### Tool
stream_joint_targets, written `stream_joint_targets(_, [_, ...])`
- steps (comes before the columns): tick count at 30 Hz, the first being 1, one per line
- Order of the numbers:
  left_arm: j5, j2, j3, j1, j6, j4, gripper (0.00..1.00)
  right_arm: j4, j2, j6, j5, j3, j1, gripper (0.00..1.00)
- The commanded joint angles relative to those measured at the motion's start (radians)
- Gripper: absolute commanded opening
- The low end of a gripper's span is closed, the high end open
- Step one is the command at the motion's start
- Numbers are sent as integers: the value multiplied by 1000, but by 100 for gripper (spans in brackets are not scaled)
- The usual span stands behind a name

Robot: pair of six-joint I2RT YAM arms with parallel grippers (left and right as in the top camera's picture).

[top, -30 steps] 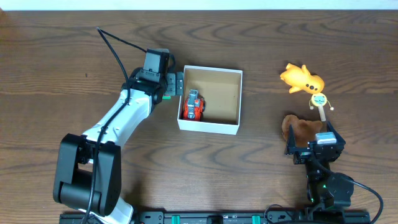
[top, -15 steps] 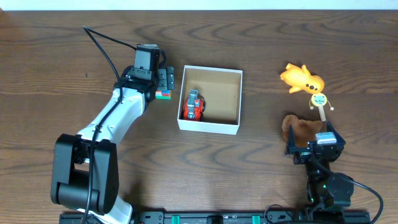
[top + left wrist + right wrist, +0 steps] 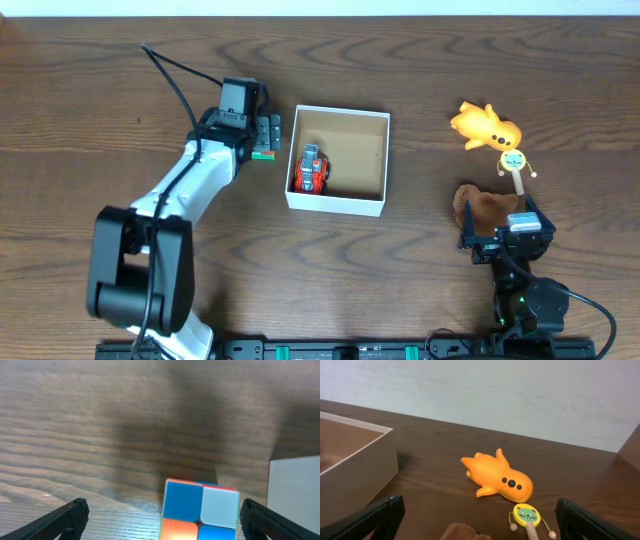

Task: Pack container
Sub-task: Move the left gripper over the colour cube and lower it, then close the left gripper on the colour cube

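The container (image 3: 337,204) is a square white-walled box with a brown inside at mid table; its wall also shows in the left wrist view (image 3: 295,495) and the right wrist view (image 3: 357,467). A red toy car (image 3: 312,168) lies inside it. A small colour cube (image 3: 263,153) sits on the table just left of the box; it also shows in the left wrist view (image 3: 201,510). My left gripper (image 3: 162,517) is open above the cube, fingers either side. My right gripper (image 3: 480,520) is open and empty near a brown plush (image 3: 485,208).
An orange squid-like toy (image 3: 487,126) lies at the right, also in the right wrist view (image 3: 497,476). A small yellow rattle drum with a green cat face (image 3: 514,163) lies below it, also in the right wrist view (image 3: 526,515).
My left arm swung away from the box's left wall, then shifted slightly back right, ending over the cube. The right arm has not moved.
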Motion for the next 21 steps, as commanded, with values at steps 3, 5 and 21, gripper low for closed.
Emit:
stream_joint_targets(3, [57, 43, 2, 2, 58, -3, 96, -4, -5, -7, 3, -2, 5, 99])
stream_joint_targets(5, [57, 54, 2, 2, 66, -2, 96, -4, -5, -7, 3, -2, 5, 99])
stream_joint_targets(21, [58, 120, 2, 2, 110, 87, 92, -4, -5, -7, 3, -2, 5, 99])
